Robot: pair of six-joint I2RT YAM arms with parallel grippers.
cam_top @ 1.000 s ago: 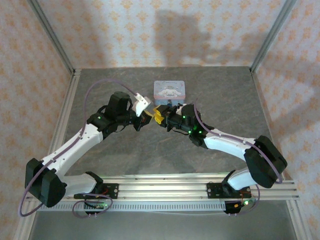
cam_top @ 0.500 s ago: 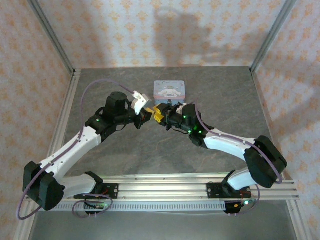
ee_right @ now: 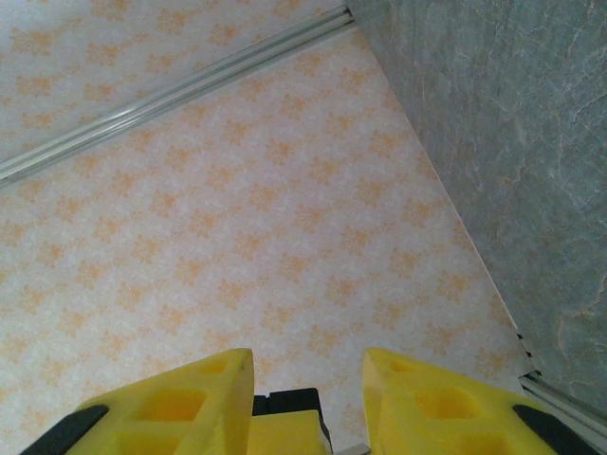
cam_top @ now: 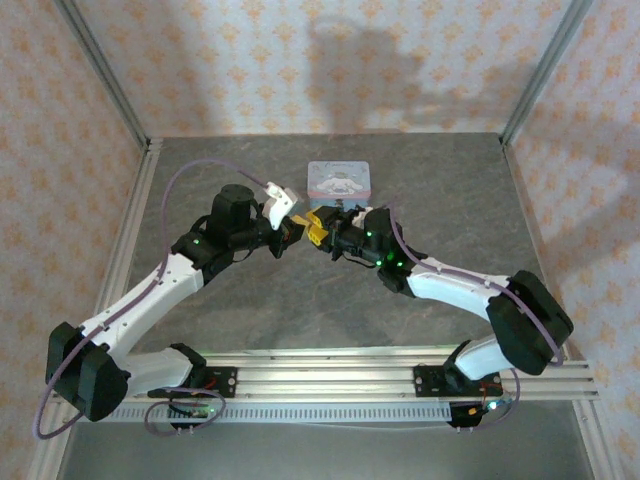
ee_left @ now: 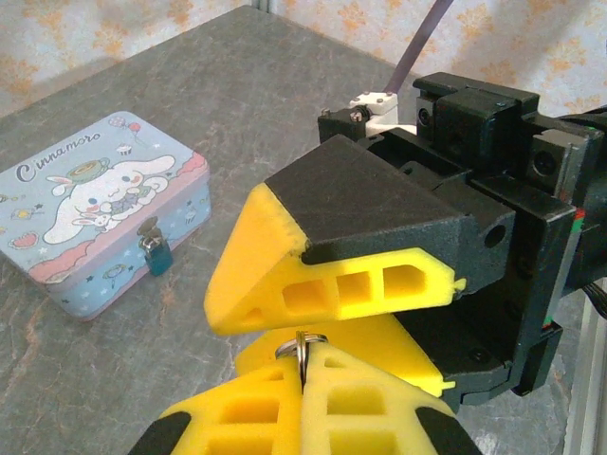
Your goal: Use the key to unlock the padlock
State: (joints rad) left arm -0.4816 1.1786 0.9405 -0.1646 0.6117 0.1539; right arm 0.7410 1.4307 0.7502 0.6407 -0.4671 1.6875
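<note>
Top view, 6 o'clock edge: metal rail (cam_top: 330, 372) carrying both arm bases. The arms lean in toward each other over the grey table (cam_top: 250, 310) and meet near its middle.

Left gripper (ee_left: 303, 384): yellow fingers (ee_left: 256, 412) clenched flat together. A thin metal ring pokes up out of the seam; this is the ring end of the key (ee_left: 303, 345). The rest of the key is hidden between the pads.

Right gripper (ee_left: 235, 334): nose to nose with the left one, arriving from 3 o'clock in the top view. Its own camera shows the two yellow fingers (ee_right: 417, 408) spread, with patterned wall visible through the gap and nothing pinched there. In the left wrist camera its tips sit right over the left gripper's tips, just beyond the ring. Cannot tell whether they touch the ring.

Beyond the grippers, at 12 o'clock in the top view: light-blue cartoon tin (ee_left: 95, 204), lying flat with the lid closed, well apart from both grippers.

Padlock (ee_left: 157, 254): small and dark teal, hanging at the clasp on the tin's front wall, the side facing the grippers. Its shackle looks closed through the clasp, but it is too small to be sure.

Far edge, 12 o'clock: orange-patterned wall (cam_top: 300, 70).
</note>
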